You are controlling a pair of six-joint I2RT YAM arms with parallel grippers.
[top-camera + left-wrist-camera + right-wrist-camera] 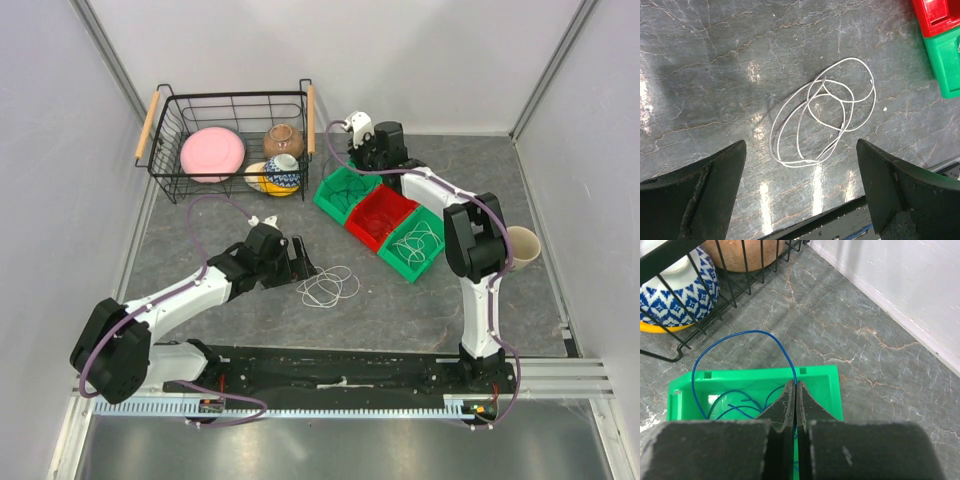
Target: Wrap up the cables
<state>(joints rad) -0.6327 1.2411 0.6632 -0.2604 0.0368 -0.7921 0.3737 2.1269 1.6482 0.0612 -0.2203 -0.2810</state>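
Note:
A white cable [328, 286] lies in loose loops on the grey table; it also shows in the left wrist view [822, 112], just ahead of my left gripper [801, 192], which is open and empty above the table. My right gripper [795, 385] is shut on a blue cable [740, 337] that loops up out of a green bin [830, 385]. In the top view the right gripper [358, 155] is over the far green bin [325, 195]. The near green bin [432, 258] holds a white cable [415, 243]. The red bin [384, 217] sits between them.
A black wire basket [160, 165] at the back left holds a pink plate [212, 153] and bowls, including a blue-patterned one [675, 282]. A beige cup [523, 244] stands at the right. Walls enclose the back and sides.

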